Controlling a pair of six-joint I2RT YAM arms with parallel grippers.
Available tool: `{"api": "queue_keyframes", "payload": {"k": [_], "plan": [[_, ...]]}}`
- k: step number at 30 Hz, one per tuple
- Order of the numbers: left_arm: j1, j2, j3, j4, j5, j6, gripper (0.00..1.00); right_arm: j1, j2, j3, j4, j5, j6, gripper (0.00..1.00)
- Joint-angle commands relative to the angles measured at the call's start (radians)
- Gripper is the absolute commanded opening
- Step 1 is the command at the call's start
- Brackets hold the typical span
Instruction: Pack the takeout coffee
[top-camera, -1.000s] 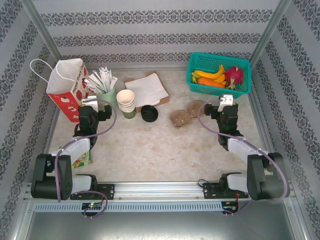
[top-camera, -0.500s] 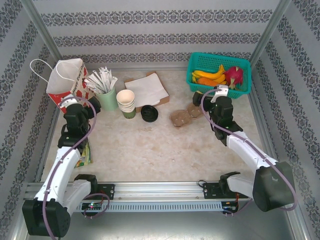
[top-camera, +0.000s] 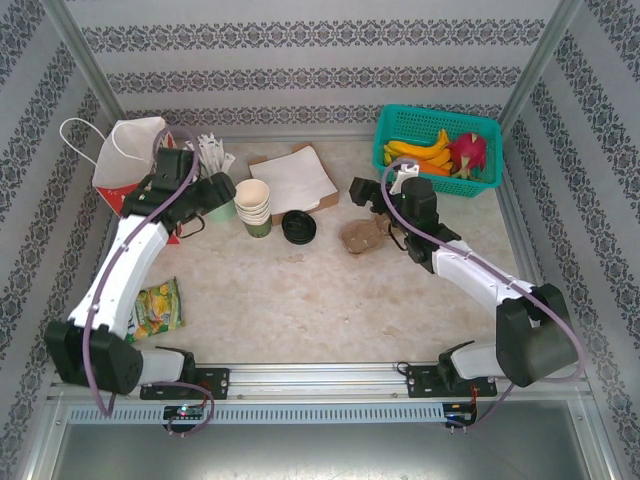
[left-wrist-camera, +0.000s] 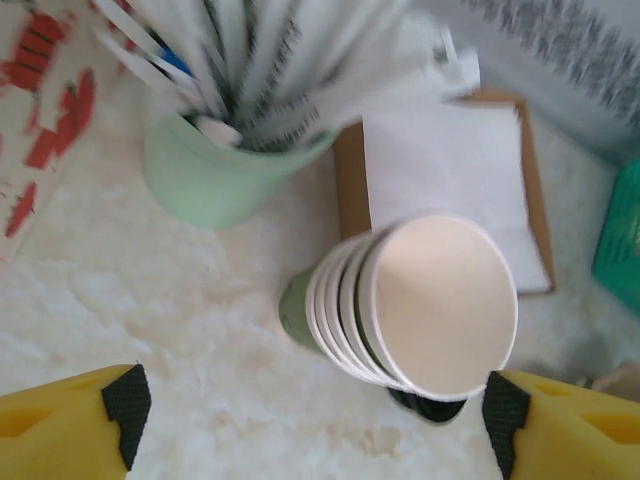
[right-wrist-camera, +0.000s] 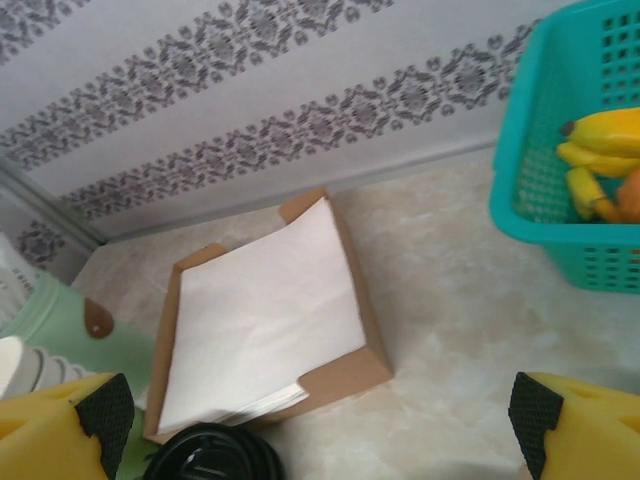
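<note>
The takeout coffee things are in view. A stack of lidless green cups (top-camera: 253, 205) with cream insides stands at the back left, and a pile of black lids (top-camera: 298, 227) lies just right of it. My left gripper (top-camera: 222, 192) hangs open over the table beside the stack. In the left wrist view its yellow fingers (left-wrist-camera: 70, 425) frame the cups (left-wrist-camera: 420, 300) with nothing between them. My right gripper (top-camera: 365, 190) is open near the napkin box (top-camera: 295, 178). The right wrist view has that gripper (right-wrist-camera: 320, 415) over bare table by the box (right-wrist-camera: 265, 320) and lids (right-wrist-camera: 210, 455).
A pale green cup of white sticks (top-camera: 212, 160) and a red-and-white paper bag (top-camera: 135, 165) stand at the back left. The teal fruit basket (top-camera: 400, 155) is at the back right, a cardboard cup carrier (top-camera: 365, 232) lies mid-table, and a snack packet (top-camera: 158, 305) lies near left.
My left arm swung from the paper bag rightwards to the stacked cups. My right arm reached left from the basket towards the napkin box.
</note>
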Motion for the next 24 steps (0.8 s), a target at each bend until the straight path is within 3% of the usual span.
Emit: {"api": "queue_keyframes", "payload": {"k": [1, 7, 14, 24], "plan": [[-0.053, 0.087, 0.128, -0.229, -0.002, 0.093, 0.82, 0.039, -0.004, 0.029, 0.027, -0.062, -0.055, 0.98], [-0.085, 0.246, 0.270, -0.305, -0.076, 0.138, 0.65, 0.090, -0.028, 0.034, 0.028, -0.080, -0.123, 0.98], [-0.085, 0.350, 0.330, -0.289, -0.091, 0.153, 0.50, 0.148, -0.038, 0.057, 0.024, -0.095, -0.234, 0.98], [-0.084, 0.436, 0.392, -0.303, -0.107, 0.158, 0.30, 0.177, -0.045, 0.066, 0.025, -0.092, -0.264, 0.98]]}}
